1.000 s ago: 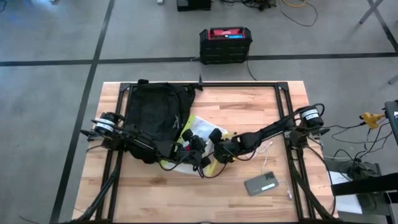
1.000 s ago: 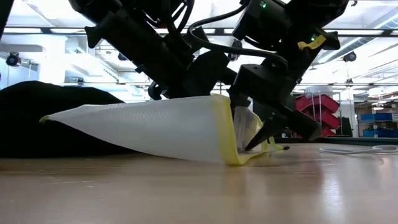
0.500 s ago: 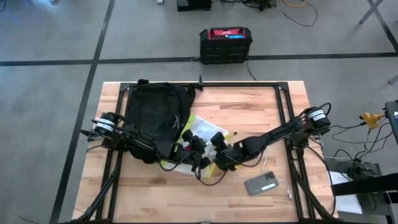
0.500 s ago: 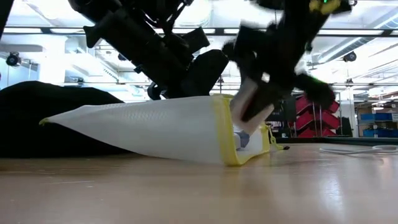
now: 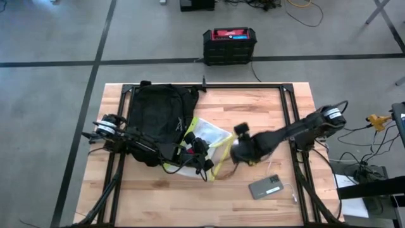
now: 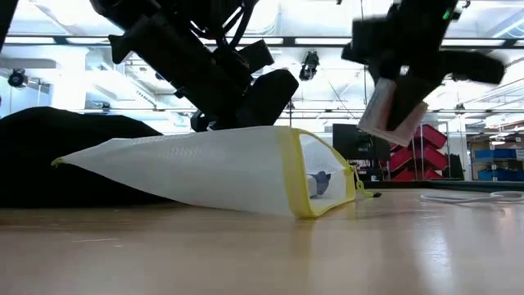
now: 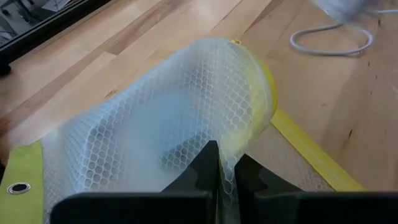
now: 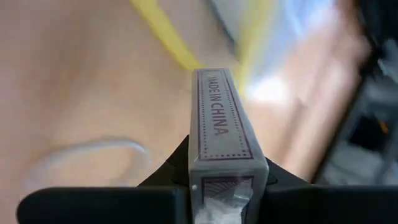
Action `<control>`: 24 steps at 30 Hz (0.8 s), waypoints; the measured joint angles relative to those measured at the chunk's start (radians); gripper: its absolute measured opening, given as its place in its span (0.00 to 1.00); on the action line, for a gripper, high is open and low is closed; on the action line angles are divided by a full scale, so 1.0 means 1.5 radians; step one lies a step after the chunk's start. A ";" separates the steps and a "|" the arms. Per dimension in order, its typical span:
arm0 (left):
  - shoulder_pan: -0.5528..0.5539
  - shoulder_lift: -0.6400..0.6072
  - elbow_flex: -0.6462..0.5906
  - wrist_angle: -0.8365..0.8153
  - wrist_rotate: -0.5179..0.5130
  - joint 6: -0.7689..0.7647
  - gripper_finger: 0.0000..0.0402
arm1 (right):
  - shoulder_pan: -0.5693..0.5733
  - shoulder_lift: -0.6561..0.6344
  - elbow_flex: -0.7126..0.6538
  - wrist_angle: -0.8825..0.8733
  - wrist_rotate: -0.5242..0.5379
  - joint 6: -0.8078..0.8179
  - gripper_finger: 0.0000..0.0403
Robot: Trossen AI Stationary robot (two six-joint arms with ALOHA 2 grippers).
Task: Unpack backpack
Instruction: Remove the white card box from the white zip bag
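The black backpack (image 5: 158, 117) lies flat on the table's left half. Beside it, a white mesh pouch with yellow trim (image 5: 205, 136) rests on the wood, its mouth (image 6: 323, 176) gaping toward the right; something small and grey (image 6: 318, 182) lies inside. My left gripper (image 7: 225, 158) is shut on the pouch's mesh. My right gripper (image 5: 240, 149) hovers right of the pouch mouth, shut on a small pale printed box (image 8: 221, 124), which also shows raised in the low view (image 6: 393, 115). My left gripper pinches a raised fold of the pouch's upper mesh wall (image 7: 231, 146) between its two fingers, close behind the yellow mouth edge. It comes slanting down from the backpack side. The pouch's underside stays on the table and the mouth is held up. My right gripper pinches the pale box by its two broad faces, near one end (image 8: 211, 171), with a narrow printed side (image 8: 217, 112) facing the wrist camera. The box is lifted clear of the table and tilted.
A grey phone (image 5: 266, 187) lies near the front right, with a white cable (image 5: 273, 154) behind it. A black frame rail (image 5: 240, 85) runs along the table's far edge. A black box with a red top (image 5: 229, 45) stands on the floor beyond.
My right gripper has drawn back out of the pouch mouth, up and toward the table's right edge, bringing the pale box out with it. The pouch mouth stays held up by my left gripper.
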 joint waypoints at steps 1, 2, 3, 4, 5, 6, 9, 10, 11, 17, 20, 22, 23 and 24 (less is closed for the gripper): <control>0.000 -0.003 0.000 0.001 0.004 0.000 0.00 | -0.027 -0.005 -0.020 0.003 0.013 -0.004 0.11; 0.000 -0.005 0.000 0.000 0.007 -0.001 0.00 | -0.059 -0.008 -0.040 0.007 0.022 -0.014 0.11; 0.000 -0.008 0.000 0.001 0.010 -0.003 0.00 | -0.092 -0.008 -0.060 0.016 0.027 -0.023 0.11; 0.000 -0.011 0.000 0.001 0.012 -0.004 0.00 | -0.131 -0.008 -0.079 0.029 0.030 -0.034 0.11; 0.000 -0.012 0.000 0.001 0.016 -0.004 0.00 | -0.172 -0.008 -0.099 0.048 0.031 -0.048 0.11; 0.000 -0.014 0.000 0.001 0.022 -0.004 0.00 | -0.214 -0.008 -0.118 0.073 0.034 -0.066 0.11; 0.000 -0.016 0.000 0.001 0.027 -0.004 0.00 | -0.334 -0.006 -0.168 0.195 0.036 -0.134 0.11; 0.000 -0.016 0.000 0.001 0.027 -0.004 0.00 | -0.369 -0.006 -0.177 0.241 0.036 -0.151 0.11; 0.001 -0.016 0.000 0.000 0.027 -0.004 0.00 | -0.399 -0.004 -0.184 0.285 0.036 -0.168 0.11; 0.005 -0.016 0.000 -0.010 0.028 -0.009 0.00 | -0.514 0.014 -0.187 0.354 -0.033 -0.247 0.20; 0.006 -0.018 0.000 -0.012 0.028 -0.011 0.00 | -0.521 0.015 -0.187 0.350 -0.074 -0.253 0.34; 0.009 -0.019 0.000 -0.010 0.029 -0.011 0.00 | -0.512 0.015 -0.187 0.334 -0.077 -0.255 0.41; 0.010 -0.020 0.000 -0.010 0.029 -0.011 0.00 | -0.506 0.015 -0.187 0.327 -0.077 -0.259 0.44; 0.012 -0.021 0.000 -0.009 0.029 -0.011 0.00 | -0.499 0.015 -0.187 0.317 -0.075 -0.263 0.47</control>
